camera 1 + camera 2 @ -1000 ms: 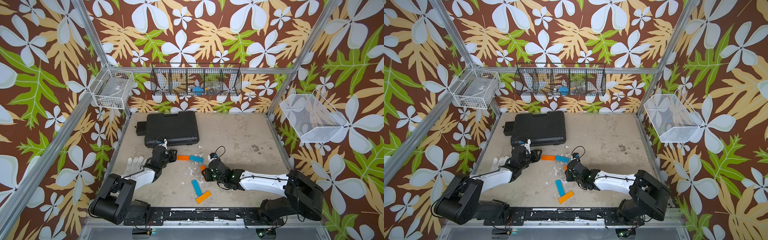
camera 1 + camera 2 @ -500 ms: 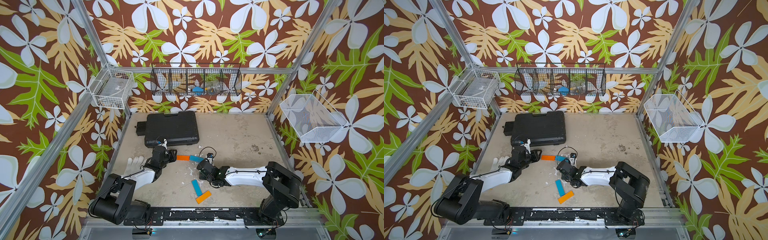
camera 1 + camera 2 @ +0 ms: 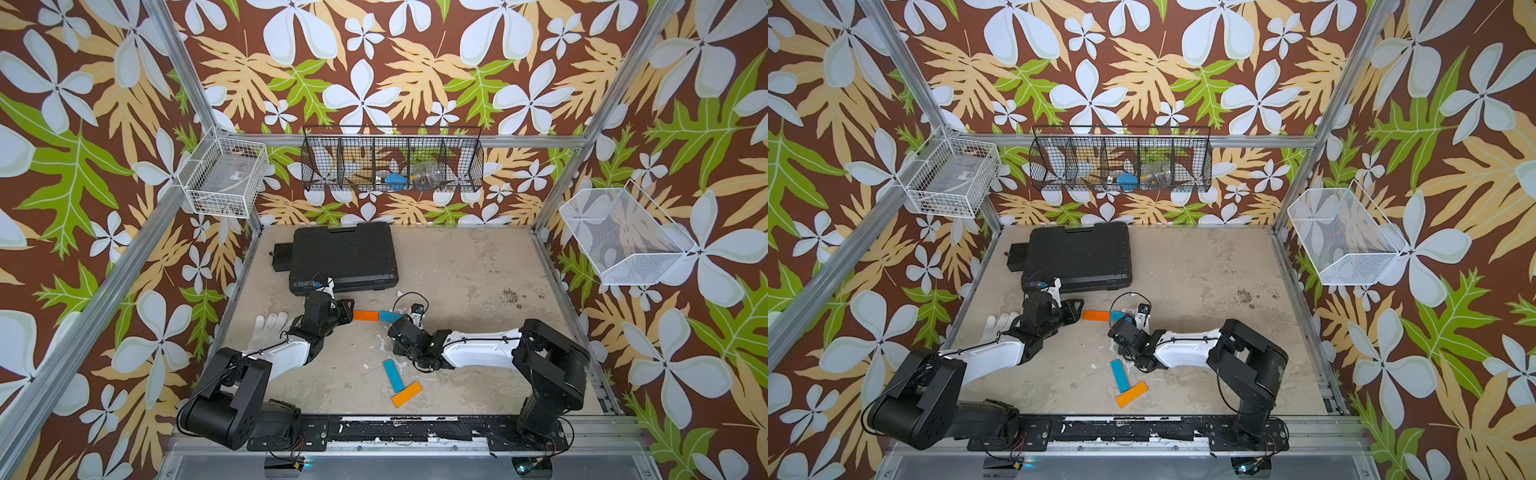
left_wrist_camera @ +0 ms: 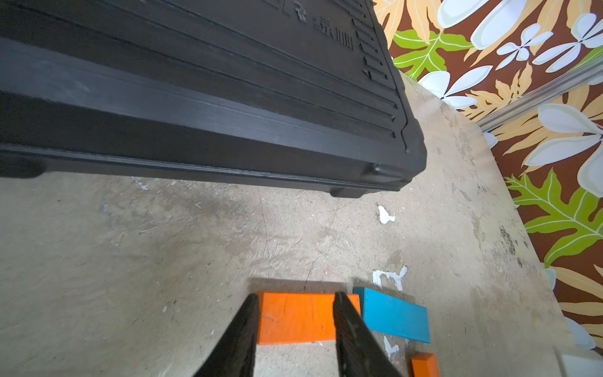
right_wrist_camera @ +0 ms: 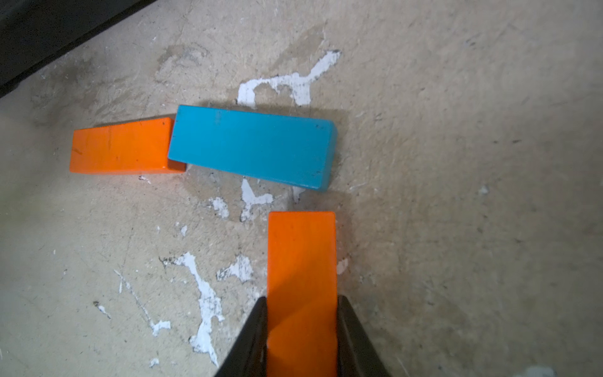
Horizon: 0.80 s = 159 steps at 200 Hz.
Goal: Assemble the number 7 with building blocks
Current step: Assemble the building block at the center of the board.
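The right hand (image 5: pixel 301 302) grips a flat bright orange bar (image 5: pixel 301 248) just beside the end of the sky blue bar (image 5: pixel 254 147) on the counter (image 5: pixel 456 196), left hand (image 4: pixel 295 296) half open; next, I think, set it touching, as the stem.

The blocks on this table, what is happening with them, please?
The robot is laying bars into a 7. The top stroke is down: an orange bar and a blue bar, roughly end to end. The left claw stands over that orange bar, jaws apart. The right claw grips a second orange bar, pointing it at the blue bar's free end. A spare blue bar and spare orange bar wait near the front edge.
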### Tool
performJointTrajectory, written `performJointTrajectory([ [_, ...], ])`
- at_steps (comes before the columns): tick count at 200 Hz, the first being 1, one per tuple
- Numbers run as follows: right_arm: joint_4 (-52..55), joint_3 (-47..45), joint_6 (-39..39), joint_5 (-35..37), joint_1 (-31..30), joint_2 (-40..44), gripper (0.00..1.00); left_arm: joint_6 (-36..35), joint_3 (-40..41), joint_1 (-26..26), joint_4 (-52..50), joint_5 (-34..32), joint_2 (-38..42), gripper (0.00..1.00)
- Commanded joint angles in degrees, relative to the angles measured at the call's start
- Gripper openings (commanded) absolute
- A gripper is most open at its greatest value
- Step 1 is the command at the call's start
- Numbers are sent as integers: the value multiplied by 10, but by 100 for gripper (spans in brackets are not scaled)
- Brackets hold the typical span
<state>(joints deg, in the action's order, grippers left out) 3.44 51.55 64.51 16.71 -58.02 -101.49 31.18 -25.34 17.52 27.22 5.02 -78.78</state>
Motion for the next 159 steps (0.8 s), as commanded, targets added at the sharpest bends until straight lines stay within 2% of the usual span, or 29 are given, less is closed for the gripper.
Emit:
performJointTrajectory([
  [1, 54, 17, 8, -15, -4, -18, 29, -1, -1, -1, 4, 4, 3, 41],
  [68, 94, 32, 37, 15, -10, -40, 34, -2, -1, -1, 4, 3, 1, 41],
  [111, 100, 32, 69, 13, -10, -43, 33, -2, 0, -2, 4, 3, 2, 41],
  [159, 161, 64, 97, 18, -9, -76, 33, -3, 1, -2, 3, 2, 3, 41],
])
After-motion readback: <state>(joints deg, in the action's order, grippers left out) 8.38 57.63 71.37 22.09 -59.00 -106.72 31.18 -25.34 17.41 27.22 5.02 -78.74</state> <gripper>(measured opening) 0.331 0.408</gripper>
